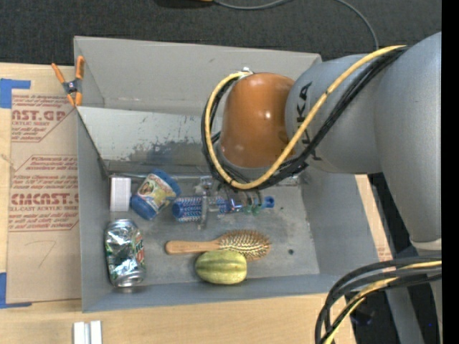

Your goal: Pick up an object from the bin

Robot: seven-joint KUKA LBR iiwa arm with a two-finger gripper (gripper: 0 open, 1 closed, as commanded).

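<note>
Jaws: hanging low over the middle of the bin (93, 156), beneath the orange cover (254, 120); released or clenched, cannot tell; not visibly grasping anything.
Thing: judging by nearness, the blue piece (188, 208), short and ribbed, lying on the bin floor.
Direction: sitting just left of the jaws in the view, close enough to be touching or nearly so; cannot tell which.
Long axis: running left to right across the view, roughly square to the upright metal of the jaws.
Coming move: probably calling for a small shift toward the view's left, then closing across the piece's short side; offered as a judgement only.
Other side: small blue bits (244, 205) lying just right of the jaws, partly under the cables (211, 138); too small to name.
Neighbours left: cup (154, 193) lying tipped just beside the blue piece; white box (120, 192) standing beyond it, near the left wall.
Neighbours front: brush (219, 246) lying crosswise, handle pointing left, head toward the right; squash (221, 267) touching its lower edge; can (124, 253), whole, resting well apart in the front left corner.
Writing: "KUKA" running along the arm (373, 113), the last letters reading plainly.
Labels: cup bearing a printed picture, words not reading; can showing green and silver print, blurred past reading.
Risk: possibly nudging the cup while closing, being so near.
</note>
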